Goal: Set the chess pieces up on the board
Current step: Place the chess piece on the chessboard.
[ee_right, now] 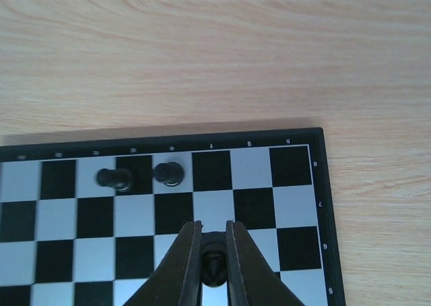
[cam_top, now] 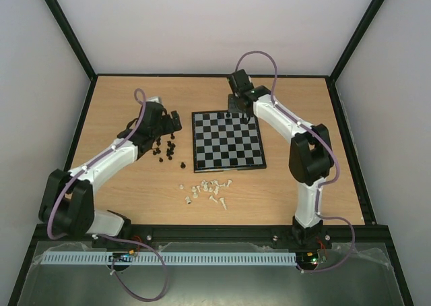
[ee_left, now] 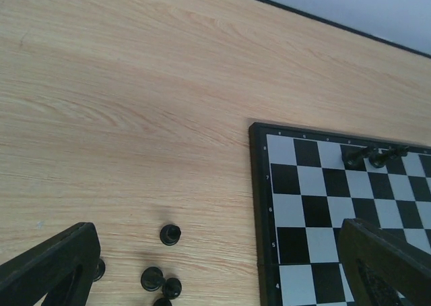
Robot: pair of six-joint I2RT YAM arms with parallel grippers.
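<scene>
We have the right gripper closed on one black man, the held piece. It is pinched near its top, so its base hangs free to meet a square. It sits low over the board, near the 12 o'clock edge in the top view, at 5 o'clock from the placed pieces. We judge that the grip comes from straight above because the men are so small, letting the fingers release one without knocking its neighbours. Whether its base touches the board we cannot tell.

The left gripper has its fingers wide apart with nothing between them. It hovers at the 12 o'clock side of the black pile, which lies on the table at 9 o'clock from the board. We take it to be waiting there to pick the next man once the right arm is done. Part of that pile shows low in its wrist view, some of the men lying against one another.

The white pieces lie scattered at 7 o'clock from the board, close to its edge.

No box or tray is in view, so the board is the only thing that holds anything. It carries the two placed pieces side by side on the far rank, one seemingly tipped. The other squares we can see are bare, so most of the setup is yet to do.
</scene>
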